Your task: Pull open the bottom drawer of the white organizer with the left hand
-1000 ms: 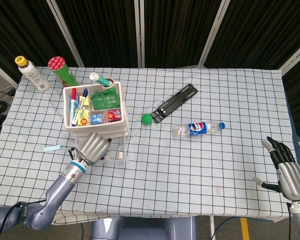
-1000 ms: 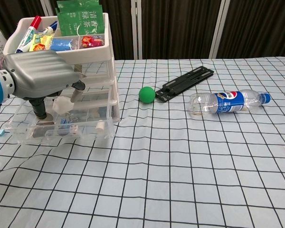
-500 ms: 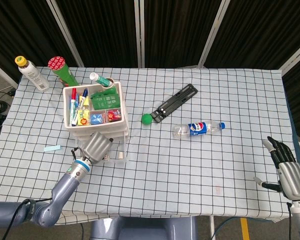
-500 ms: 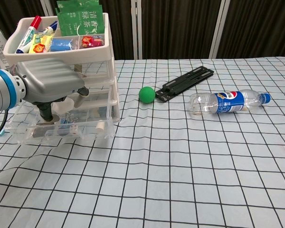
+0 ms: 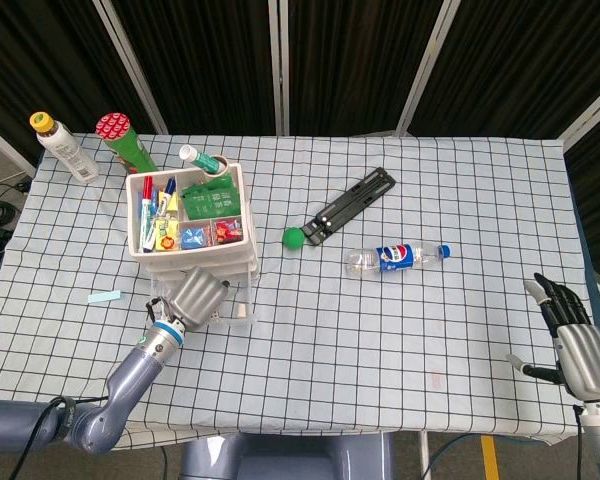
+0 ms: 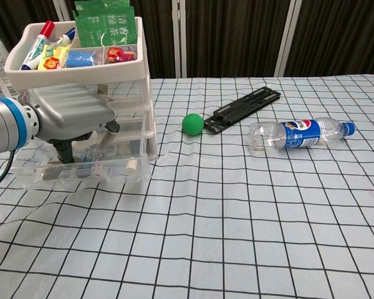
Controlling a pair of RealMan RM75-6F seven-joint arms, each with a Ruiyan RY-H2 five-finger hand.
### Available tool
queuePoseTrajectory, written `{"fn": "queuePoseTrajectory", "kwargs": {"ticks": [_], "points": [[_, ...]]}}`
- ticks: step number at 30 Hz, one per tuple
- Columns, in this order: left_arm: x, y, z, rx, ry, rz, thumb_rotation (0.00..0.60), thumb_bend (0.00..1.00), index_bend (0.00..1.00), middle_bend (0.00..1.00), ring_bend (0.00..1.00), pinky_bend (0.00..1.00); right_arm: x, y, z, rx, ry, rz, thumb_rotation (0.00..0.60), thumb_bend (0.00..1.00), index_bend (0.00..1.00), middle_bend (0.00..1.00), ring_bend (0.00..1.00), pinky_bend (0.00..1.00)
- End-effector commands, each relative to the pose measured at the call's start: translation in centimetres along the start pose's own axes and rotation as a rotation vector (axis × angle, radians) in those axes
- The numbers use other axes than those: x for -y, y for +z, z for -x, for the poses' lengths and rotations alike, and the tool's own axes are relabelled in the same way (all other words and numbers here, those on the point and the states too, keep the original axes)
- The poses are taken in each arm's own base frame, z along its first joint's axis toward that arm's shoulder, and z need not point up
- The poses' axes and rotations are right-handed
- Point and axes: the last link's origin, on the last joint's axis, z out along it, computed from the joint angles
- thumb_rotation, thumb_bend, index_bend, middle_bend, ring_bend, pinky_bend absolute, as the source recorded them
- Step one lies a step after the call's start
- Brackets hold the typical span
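The white organizer (image 5: pixel 187 222) (image 6: pixel 81 59) stands at the table's left, its top tray full of pens and packets. Its clear bottom drawer (image 5: pixel 232 308) (image 6: pixel 112 171) is pulled out toward me, with small items lying inside. My left hand (image 5: pixel 198 295) (image 6: pixel 68 117) sits over the open drawer, fingers curled down into it behind the front wall and touching it. My right hand (image 5: pixel 578 348) hangs off the table's near right corner with its fingers apart and nothing in it; the chest view does not show it.
A green ball (image 5: pixel 294 237) (image 6: pixel 192 123), a black bracket (image 5: pixel 348 205) and a lying Pepsi bottle (image 5: pixel 398 257) (image 6: pixel 299 134) are right of the organizer. A yellow-capped bottle (image 5: pixel 64 148) and a red-lidded can (image 5: pixel 125 142) stand behind it. A blue slip (image 5: pixel 105 297) lies at its left.
My left hand has shifted a little to the right, and sits lower in the drawer. The drawer front has not moved. The right hand has not moved.
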Motion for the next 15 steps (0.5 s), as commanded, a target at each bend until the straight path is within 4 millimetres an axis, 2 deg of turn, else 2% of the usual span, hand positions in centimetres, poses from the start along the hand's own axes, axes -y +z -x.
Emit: {"fn": "queuePoseTrajectory", "kwargs": {"ticks": [1, 9, 15], "points": [[-0.02, -0.04, -0.01, 0.004, -0.013, 0.002, 0.6, 0.26, 0.49, 1.0, 0.92, 0.84, 0.0, 0.0, 0.02, 0.002, 0.0, 0.0, 0.6, 0.02, 0.08, 0.0, 0.0, 0.0], [0.01, -0.03, 0.18, 0.007, -0.015, 0.003, 0.6, 0.26, 0.57, 1.0, 0.92, 0.84, 0.0, 0.0, 0.01, 0.0, 0.0, 0.0, 0.6, 0.02, 0.08, 0.0, 0.0, 0.0], [0.09, -0.01, 0.38, 0.014, -0.02, 0.0, 0.6, 0.27, 0.57, 1.0, 0.92, 0.84, 0.01, -0.01, 0.05, 0.002, -0.001, 0.0, 0.6, 0.02, 0.08, 0.0, 0.0, 0.0]]}}
